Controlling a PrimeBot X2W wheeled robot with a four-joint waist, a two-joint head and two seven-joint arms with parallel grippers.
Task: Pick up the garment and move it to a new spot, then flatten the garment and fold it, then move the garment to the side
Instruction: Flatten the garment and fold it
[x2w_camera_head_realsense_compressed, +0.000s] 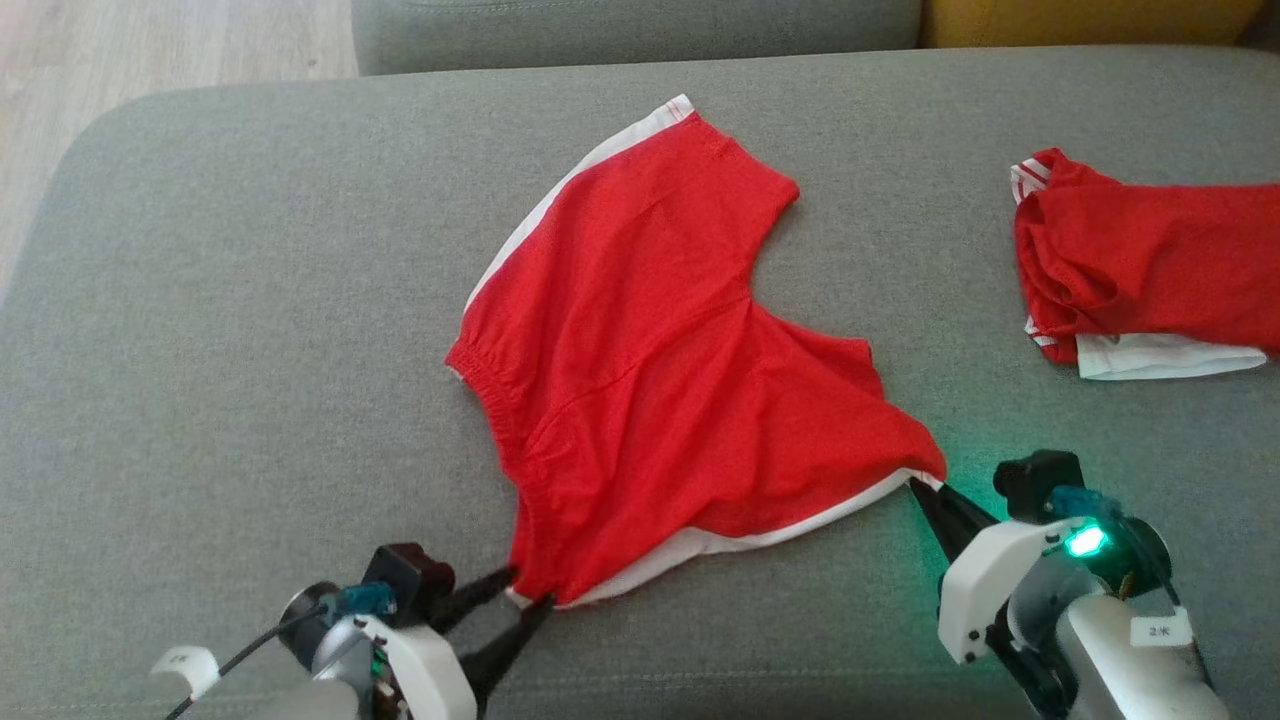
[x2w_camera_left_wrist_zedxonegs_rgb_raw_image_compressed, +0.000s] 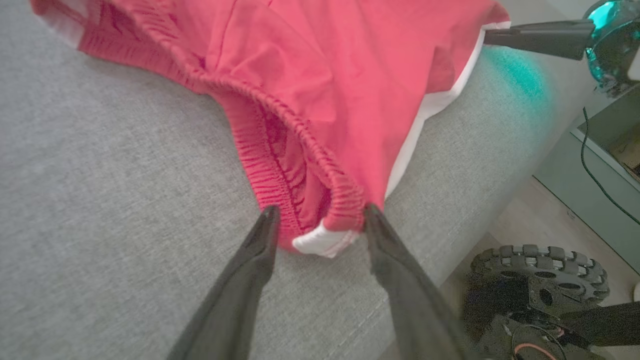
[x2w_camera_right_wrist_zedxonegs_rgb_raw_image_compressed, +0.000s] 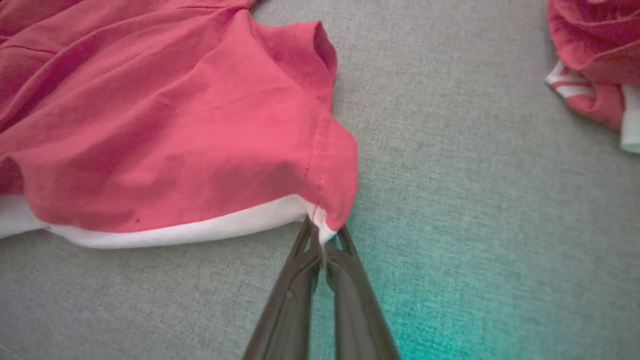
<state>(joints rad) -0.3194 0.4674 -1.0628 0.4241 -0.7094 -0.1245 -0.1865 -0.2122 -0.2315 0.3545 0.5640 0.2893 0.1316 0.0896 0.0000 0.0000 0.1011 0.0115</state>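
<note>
Red shorts with white side stripes (x2w_camera_head_realsense_compressed: 660, 360) lie spread on the grey couch seat (x2w_camera_head_realsense_compressed: 250, 300). My left gripper (x2w_camera_head_realsense_compressed: 522, 592) stands open at the near waistband corner (x2w_camera_left_wrist_zedxonegs_rgb_raw_image_compressed: 325, 240), one finger on each side of it. My right gripper (x2w_camera_head_realsense_compressed: 925, 492) is shut on the shorts' near leg-hem corner (x2w_camera_right_wrist_zedxonegs_rgb_raw_image_compressed: 325, 227), pinching the white trim. In the left wrist view the right gripper's fingers (x2w_camera_left_wrist_zedxonegs_rgb_raw_image_compressed: 540, 37) show at the top right, touching the hem.
A second red and white garment (x2w_camera_head_realsense_compressed: 1140, 270) lies folded at the right of the seat. The couch's front edge runs just below both grippers; beyond it are the robot's wheel (x2w_camera_left_wrist_zedxonegs_rgb_raw_image_compressed: 540, 272) and wooden floor. A couch back (x2w_camera_head_realsense_compressed: 640, 30) rises behind.
</note>
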